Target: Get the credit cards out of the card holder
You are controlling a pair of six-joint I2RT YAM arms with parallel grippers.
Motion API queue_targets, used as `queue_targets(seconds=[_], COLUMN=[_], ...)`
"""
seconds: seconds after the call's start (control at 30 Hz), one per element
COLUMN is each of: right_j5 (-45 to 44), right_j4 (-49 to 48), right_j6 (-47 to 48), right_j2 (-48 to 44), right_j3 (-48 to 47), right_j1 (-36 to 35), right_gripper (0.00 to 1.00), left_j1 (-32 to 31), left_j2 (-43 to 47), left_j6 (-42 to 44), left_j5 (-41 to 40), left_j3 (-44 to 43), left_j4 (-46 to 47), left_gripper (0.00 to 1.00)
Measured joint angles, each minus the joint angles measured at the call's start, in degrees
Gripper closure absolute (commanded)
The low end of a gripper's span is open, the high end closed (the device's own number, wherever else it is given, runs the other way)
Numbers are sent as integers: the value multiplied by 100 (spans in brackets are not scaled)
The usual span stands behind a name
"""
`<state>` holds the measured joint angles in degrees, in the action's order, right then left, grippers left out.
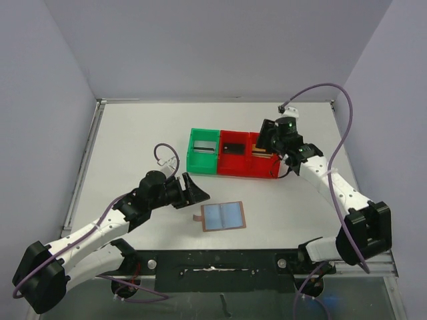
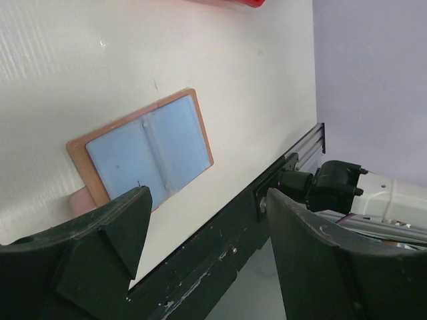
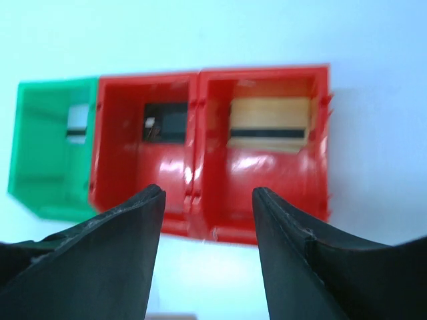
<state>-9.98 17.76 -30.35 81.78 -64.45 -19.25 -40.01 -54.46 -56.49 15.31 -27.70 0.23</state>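
The card holder (image 1: 223, 216) lies open and flat near the table's front edge, blue lining up and snap tab to the left; no card shows in it. It also shows in the left wrist view (image 2: 143, 150). My left gripper (image 1: 197, 191) is open and empty, just left of and above it (image 2: 207, 200). My right gripper (image 1: 265, 141) is open and empty over the right red bin (image 3: 208, 193). The gold card (image 3: 270, 120) lies in the right red bin, the black card (image 3: 167, 122) in the middle red bin, the silvery card (image 3: 79, 123) in the green bin.
A green bin (image 1: 194, 159) and two red bins (image 1: 241, 167) stand side by side at the table's middle. The black front rail (image 2: 220, 247) runs close below the card holder. Grey walls close in the left, right and back.
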Motion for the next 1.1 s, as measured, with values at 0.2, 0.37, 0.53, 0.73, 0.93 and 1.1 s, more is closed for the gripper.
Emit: queue_targets(seconds=[0.2, 0.37, 0.53, 0.73, 0.93, 1.1], right_j5=[507, 686, 739, 774, 872, 925], right_j4=[4, -2, -35, -85, -238, -264], right_j6=[-575, -1311, -1947, -2337, -2487, -2579], right_j2=[-929, -1108, -1108, -1108, -1097, -914], right_j3=[1213, 2105, 2618, 2789, 2800, 2806], right_j1=[-710, -1759, -2317, -2514, -2549, -2559], right_gripper=[44, 44, 43, 44, 48, 49], left_j1=[0, 0, -61, -411, -610, -682], left_j2=[-15, -170, -474, -850, -1270, -1602], left_j6=[22, 17, -7, -39, -17, 13], left_j5=[-9, 0, 11, -9, -11, -31], left_j3=[0, 0, -2, -79, -297, -374], left_j4=[-155, -170, -170, -127, -131, -146], left_gripper=[32, 32, 33, 33, 35, 37])
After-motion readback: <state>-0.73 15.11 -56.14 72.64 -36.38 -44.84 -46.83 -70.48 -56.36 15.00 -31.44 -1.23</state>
